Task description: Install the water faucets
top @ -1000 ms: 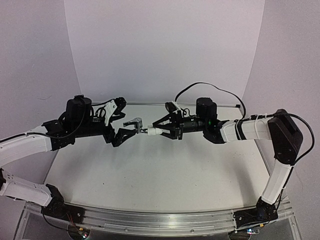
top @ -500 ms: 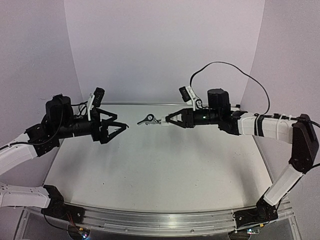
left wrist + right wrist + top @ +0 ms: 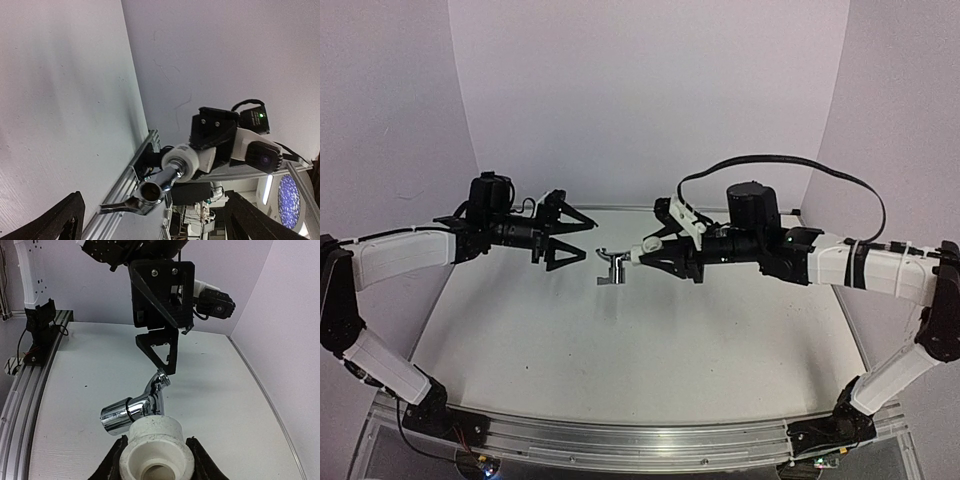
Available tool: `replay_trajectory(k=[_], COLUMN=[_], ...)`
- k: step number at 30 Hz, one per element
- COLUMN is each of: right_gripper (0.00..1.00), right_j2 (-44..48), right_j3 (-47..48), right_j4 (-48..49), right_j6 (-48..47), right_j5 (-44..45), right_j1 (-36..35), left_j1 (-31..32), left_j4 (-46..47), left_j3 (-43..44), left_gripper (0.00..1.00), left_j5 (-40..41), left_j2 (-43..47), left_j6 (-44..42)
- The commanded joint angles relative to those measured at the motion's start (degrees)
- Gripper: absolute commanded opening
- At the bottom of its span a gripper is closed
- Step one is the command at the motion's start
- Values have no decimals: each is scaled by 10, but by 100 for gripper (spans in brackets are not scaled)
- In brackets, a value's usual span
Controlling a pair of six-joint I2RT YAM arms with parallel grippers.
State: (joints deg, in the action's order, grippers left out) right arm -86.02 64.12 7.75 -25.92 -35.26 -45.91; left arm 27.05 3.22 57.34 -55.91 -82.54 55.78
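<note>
Turning is the change here: the left gripper [image 3: 582, 240], which was already open a second ago, still stands with its jaws spread wide and empty, so that a clear gap lies between its fingertips and the tap. The right gripper [image 3: 642, 256] has not changed its hold; it stays clamped on the white pipe fitting [image 3: 629, 259], and the faucet projects from the far end of that fitting, just beyond the right fingertips, held in the air above the table [image 3: 620, 350]. The right wrist view shows the faucet's shiny body seated against the fitting's rim, with the tap now turned so that one end reaches toward the left gripper, and the open left jaws directly ahead of it. Since the faucet stays put with only the fitting gripped, it appears at least partly threaded in. The open left gripper probably marks the end of one twist, with either another turn or a finished joint to follow; how tight the thread is cannot be told.
</note>
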Motion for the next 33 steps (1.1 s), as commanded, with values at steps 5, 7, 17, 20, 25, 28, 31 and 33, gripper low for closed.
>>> replay_trajectory(k=[5, 7, 17, 20, 25, 28, 31, 33], right_gripper=[0, 0, 0, 0, 0, 0, 0, 0], right_j2=[1, -4, -20, -22, -31, -43, -61, -72], right_j3=[17, 23, 44, 46, 58, 72, 86, 93], right_j4=[95, 98, 98, 98, 102, 108, 121, 126], right_j6=[24, 42, 130, 165, 226, 302, 396, 456], right_j5=[1, -14, -66, -77, -90, -105, -131, -143], right_j1=[-8, -8, -8, -8, -8, -8, -7, -7], left_j1=[34, 38, 66, 67, 69, 71, 73, 73], left_j4=[90, 91, 98, 98, 98, 98, 98, 98], left_j3=[-12, -14, 4, 6, 7, 5, -7, -19], left_gripper=[98, 95, 66, 60, 47, 34, 20, 12], left_j5=[-75, -83, -118, -127, -117, -92, -45, 12], left_j2=[13, 8, 9, 10, 12, 17, 43, 66], left_j6=[-22, -45, -119, -135, -160, -185, -241, -296])
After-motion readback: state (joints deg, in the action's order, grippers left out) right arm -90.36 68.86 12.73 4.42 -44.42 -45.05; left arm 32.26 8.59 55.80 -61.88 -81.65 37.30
